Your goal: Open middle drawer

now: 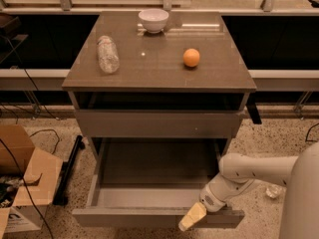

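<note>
The middle drawer (149,216) of the grey-brown cabinet is pulled far out toward me. Its grey inside (154,166) is empty, and its plain front faces the lower edge of the view. My gripper (192,217) comes in from the right on a white arm and sits at the top edge of the drawer front, right of centre. Its pale tip hangs over the front. A closed drawer front (157,124) lies above the open drawer. Anything below the open drawer is hidden.
On the cabinet top (149,73) lie a clear plastic bottle (107,54) on its side, a white bowl (153,20) and an orange (191,57). Cardboard boxes (22,183) and cables stand on the floor to the left. A dark counter runs behind.
</note>
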Motion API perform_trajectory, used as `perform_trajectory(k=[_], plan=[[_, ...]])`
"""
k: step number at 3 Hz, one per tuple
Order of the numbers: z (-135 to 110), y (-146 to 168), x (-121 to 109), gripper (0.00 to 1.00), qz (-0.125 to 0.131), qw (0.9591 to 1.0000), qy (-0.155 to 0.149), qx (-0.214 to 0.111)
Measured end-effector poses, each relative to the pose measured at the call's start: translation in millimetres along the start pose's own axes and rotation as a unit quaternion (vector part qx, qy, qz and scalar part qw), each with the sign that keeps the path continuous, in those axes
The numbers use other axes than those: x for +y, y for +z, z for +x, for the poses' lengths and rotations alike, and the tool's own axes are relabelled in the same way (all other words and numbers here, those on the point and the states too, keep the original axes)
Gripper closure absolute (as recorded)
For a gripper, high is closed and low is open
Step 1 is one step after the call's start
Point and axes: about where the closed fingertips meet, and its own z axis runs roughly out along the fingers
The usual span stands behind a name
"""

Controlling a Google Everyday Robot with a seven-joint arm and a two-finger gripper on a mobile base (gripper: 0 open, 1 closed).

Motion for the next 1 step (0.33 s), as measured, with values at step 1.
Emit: perform_trajectory(k=[1], plan=[[0.0, 0.0, 0.0, 0.00, 0.000, 1.0000, 0.000, 0.000]])
